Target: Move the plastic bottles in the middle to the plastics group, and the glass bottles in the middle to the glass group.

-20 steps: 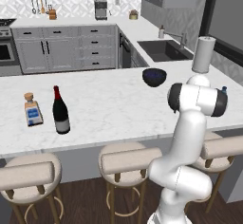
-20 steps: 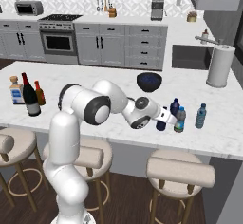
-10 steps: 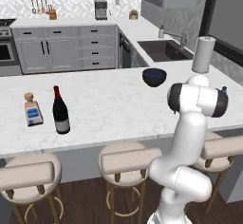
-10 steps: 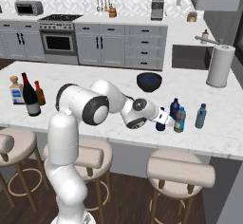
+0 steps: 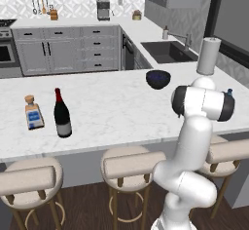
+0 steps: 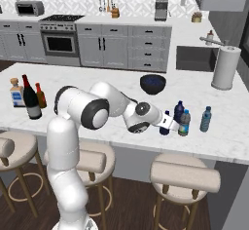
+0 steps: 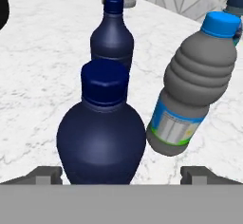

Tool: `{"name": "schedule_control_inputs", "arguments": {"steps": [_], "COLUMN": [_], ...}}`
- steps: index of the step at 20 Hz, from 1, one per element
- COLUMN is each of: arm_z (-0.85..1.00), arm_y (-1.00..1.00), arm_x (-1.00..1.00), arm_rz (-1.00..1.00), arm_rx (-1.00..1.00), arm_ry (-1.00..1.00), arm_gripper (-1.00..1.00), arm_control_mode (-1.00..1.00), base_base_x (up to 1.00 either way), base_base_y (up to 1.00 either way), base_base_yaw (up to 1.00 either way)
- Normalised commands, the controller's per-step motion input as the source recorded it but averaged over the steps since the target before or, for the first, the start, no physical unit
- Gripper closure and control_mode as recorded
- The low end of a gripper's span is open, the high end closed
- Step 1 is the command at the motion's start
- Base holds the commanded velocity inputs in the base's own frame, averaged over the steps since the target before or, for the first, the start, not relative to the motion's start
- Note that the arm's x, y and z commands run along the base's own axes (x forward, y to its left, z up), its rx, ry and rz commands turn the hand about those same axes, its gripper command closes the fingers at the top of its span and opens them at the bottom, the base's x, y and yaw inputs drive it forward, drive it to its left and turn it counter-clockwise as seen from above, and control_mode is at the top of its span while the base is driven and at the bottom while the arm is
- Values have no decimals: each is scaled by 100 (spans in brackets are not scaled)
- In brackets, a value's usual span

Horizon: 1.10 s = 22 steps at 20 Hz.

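Gripper point(image 7: 121, 175) jaws spread wide, nothing clamped. Dark blue bottle point(image 7: 102, 130) stands upright right between the finger tips point(image 7: 47, 174), looks free on the counter point(image 7: 42, 76). Just beyond it a second dark blue bottle point(image 7: 112, 35); to the gripper's right the grey ribbed bottle point(image 7: 194, 88) with blue cap, close beside. From the right base view the gripper point(image 6: 171, 125) sits low at the plastics cluster. Wine bottle point(image 6: 30, 99) is well off behind the arm, beside the square clear bottle point(image 6: 17, 93) and small brown bottle point(image 6: 40, 95). Step looks like release of a plastic bottle into its group. Next: back straight out without knocking the neighbours.
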Motion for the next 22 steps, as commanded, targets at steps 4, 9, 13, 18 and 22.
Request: {"name": "schedule_control_inputs", "arguments": {"steps": [4,9,13,18,22], "arm_z": [10,16,38,71,97], "arm_y": [25,30,21,19,22], "arm_x": [-19,-4,-28,-37,-25], "arm_rz": [0,0,0,0,0], "arm_rx": [0,0,0,0,0], "arm_ry": [6,3,8,7,9], "arm_gripper": [-100,-100,-100,-100,-100], "arm_control_mode": [-100,-100,-100,-100,-100], "base_base_x": [0,0,0,0,0], "base_base_y": [0,0,0,0,0], "base_base_yaw": [0,0,0,0,0]}}
